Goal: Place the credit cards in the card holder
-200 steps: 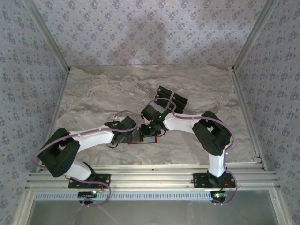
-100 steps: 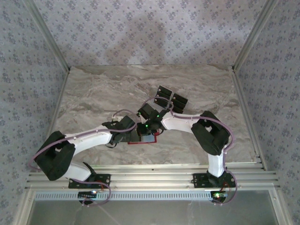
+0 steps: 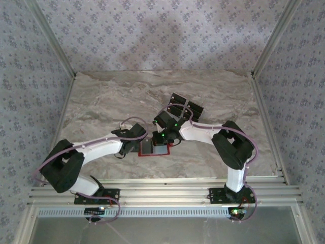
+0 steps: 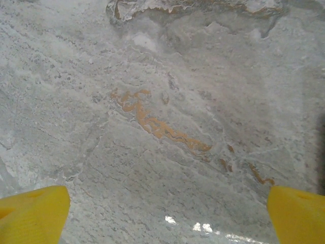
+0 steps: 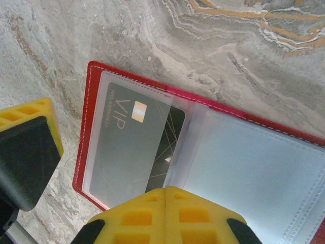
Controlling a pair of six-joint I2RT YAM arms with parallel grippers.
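Observation:
The red card holder (image 3: 148,149) lies open and flat on the marble, pale inside facing up. In the right wrist view a black credit card (image 5: 127,142) marked VIP sits slanted in the left clear sleeve of the card holder (image 5: 90,104), one whole side outside the sleeve's edge. My right gripper (image 5: 166,202) is shut, its tips joined over the card's near edge. My left gripper (image 4: 167,216) is open wide over bare marble, just left of the holder; one of its fingers (image 5: 31,140) shows beside the red rim. More black credit cards (image 3: 186,107) lie behind the holder.
The marble table (image 3: 101,101) has free room on the left and at the back. Patterned walls and metal rails close in the table on three sides. Both forearms cross low over the table's front middle.
My right gripper has drawn back a little from over the holder, so its pale inside now shows. The left arm has shifted slightly beside it. Neither gripper's opening has changed.

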